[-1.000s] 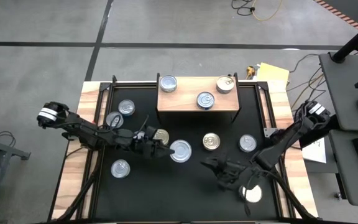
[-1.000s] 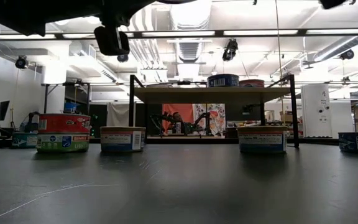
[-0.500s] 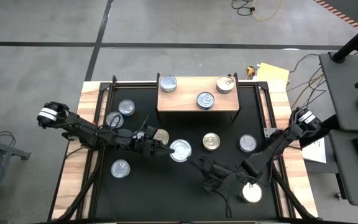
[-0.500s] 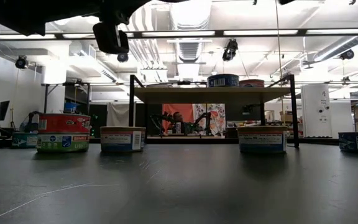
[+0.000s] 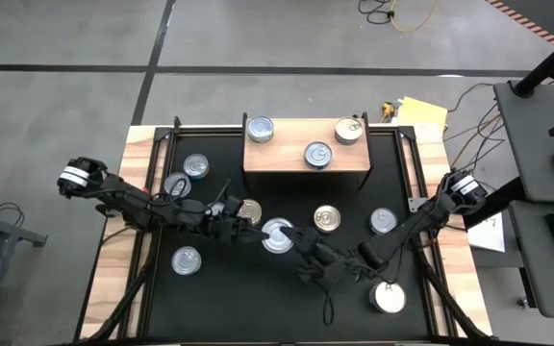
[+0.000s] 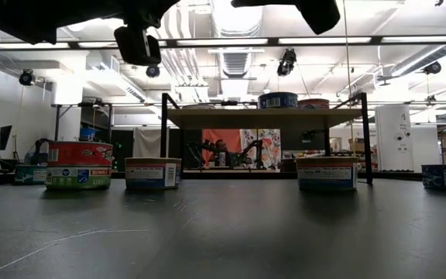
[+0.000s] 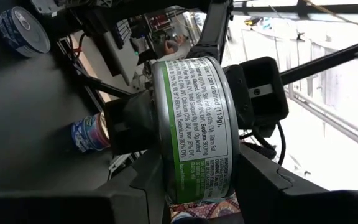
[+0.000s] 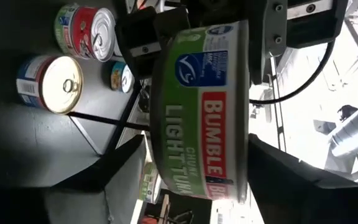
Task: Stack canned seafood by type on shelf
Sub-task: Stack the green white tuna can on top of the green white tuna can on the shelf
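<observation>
Right now the left gripper is squeezed tight on a green-label tuna can, held up in the air. Across from it, the right gripper has its two fingers spread wide, one on each side of that same can.

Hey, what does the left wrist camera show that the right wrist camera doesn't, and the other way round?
Only the left wrist view: the small-print back panel of the tuna can, gripped between the fingers of the left hand.
Only the right wrist view: the can's front, reading Bumble Bee light tuna, with the right hand open on either side of it, plus a red-labelled can on the table beyond.
Both: the same raised can, with the other arm's hand behind it.
</observation>
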`<state>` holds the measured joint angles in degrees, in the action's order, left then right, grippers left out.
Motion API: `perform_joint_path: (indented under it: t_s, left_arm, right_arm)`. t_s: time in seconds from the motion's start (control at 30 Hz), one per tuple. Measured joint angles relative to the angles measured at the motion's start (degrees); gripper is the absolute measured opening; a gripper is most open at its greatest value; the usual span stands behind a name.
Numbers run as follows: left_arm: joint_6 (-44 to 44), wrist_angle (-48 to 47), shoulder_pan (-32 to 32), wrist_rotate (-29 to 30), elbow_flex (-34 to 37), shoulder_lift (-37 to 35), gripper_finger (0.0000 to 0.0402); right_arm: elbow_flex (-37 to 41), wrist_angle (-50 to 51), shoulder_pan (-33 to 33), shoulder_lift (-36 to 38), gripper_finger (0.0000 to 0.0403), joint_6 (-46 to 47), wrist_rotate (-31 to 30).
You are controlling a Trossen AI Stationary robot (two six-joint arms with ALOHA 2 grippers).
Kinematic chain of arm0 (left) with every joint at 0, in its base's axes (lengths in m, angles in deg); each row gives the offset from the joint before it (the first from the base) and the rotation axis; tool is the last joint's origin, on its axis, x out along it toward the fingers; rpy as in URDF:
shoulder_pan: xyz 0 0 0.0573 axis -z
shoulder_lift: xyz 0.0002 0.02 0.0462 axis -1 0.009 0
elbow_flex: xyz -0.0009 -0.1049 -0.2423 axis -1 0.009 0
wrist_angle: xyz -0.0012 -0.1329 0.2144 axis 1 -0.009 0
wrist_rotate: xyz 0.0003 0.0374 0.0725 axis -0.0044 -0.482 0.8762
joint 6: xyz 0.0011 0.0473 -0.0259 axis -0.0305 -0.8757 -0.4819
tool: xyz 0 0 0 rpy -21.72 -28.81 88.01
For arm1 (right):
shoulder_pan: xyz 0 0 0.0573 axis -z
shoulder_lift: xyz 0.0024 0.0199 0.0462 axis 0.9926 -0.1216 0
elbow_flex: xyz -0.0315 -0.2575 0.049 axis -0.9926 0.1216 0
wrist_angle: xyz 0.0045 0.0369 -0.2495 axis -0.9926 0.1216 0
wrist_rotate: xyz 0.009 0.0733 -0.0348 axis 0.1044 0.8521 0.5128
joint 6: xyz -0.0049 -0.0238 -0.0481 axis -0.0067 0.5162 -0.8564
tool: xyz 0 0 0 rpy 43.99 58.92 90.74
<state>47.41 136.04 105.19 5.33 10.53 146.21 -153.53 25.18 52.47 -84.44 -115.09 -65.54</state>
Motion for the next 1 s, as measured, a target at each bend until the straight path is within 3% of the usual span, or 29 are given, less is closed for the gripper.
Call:
perform_joint_path:
  t_s: [0.1,0.3,0.47,0.53,1.0]
  left_arm:
    - [-0.9,-0.4,0.0,-0.2,0.0,0.0,0.0136]
    - [-3.6,-0.5,0.0,-0.3,0.0,0.0,0.0219]
    - [-7.7,-0.9,0.0,-0.3,0.0,0.0,0.0260]
    - [-8.8,-0.9,-0.1,-0.3,0.0,0.0,0.0268]
    - [-15.4,-0.4,-3.9,-3.2,-0.2,-1.4,0.0276]
  right_arm:
    - [0.0,0.0,-0.1,0.0,0.0231,-1.4,0.0]
    - [0.0,0.1,0.0,0.0,0.0203,-1.9,0.2]
    - [0.0,-0.1,0.0,0.0,0.0150,-1.8,-0.1]
    - [0.0,-0.2,0.0,0.1,0.0130,-1.6,-0.1]
    - [-2.7,0.0,0.2,1.3,0.0130,-1.6,-4.4]
